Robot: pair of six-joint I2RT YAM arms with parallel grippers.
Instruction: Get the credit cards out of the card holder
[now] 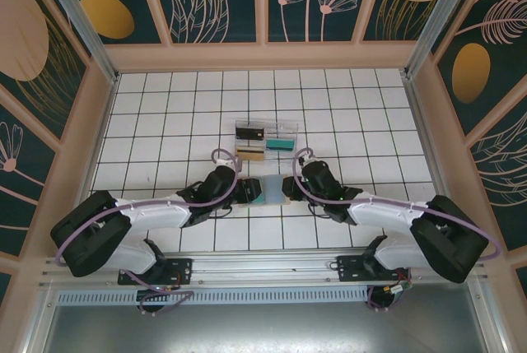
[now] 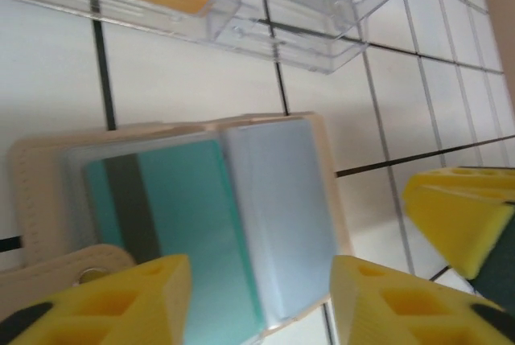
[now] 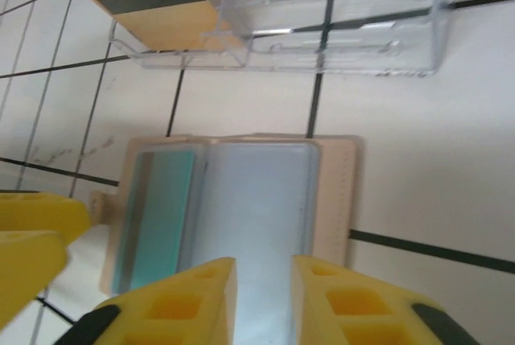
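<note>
I count one card holder (image 3: pixel 257 192), one clear tray (image 3: pixel 386 39) and four cards.
One teal card (image 3: pixel 161 208) lies in the holder; the tray has three I can tell apart: one tan card (image 3: pixel 161 7), one dark card (image 1: pixel 249 132), one second teal card (image 1: pixel 280 145).

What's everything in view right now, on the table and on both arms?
card holder: one, tan outside, blue-grey inside, lying open on the tiles between the grippers
held card: one, teal with a dark stripe, in one half of the holder; the other half looks empty
clear tray: one, transparent, just beyond the holder
tan card: one, dark stripe, in the tray
teal card: one, in the tray
dark card: one, in the tray
table: one, white tiles with dark lines
left gripper: yellow fingers, about half open, at the holder
right gripper: yellow fingers, narrow gap, over the empty-looking half
</note>
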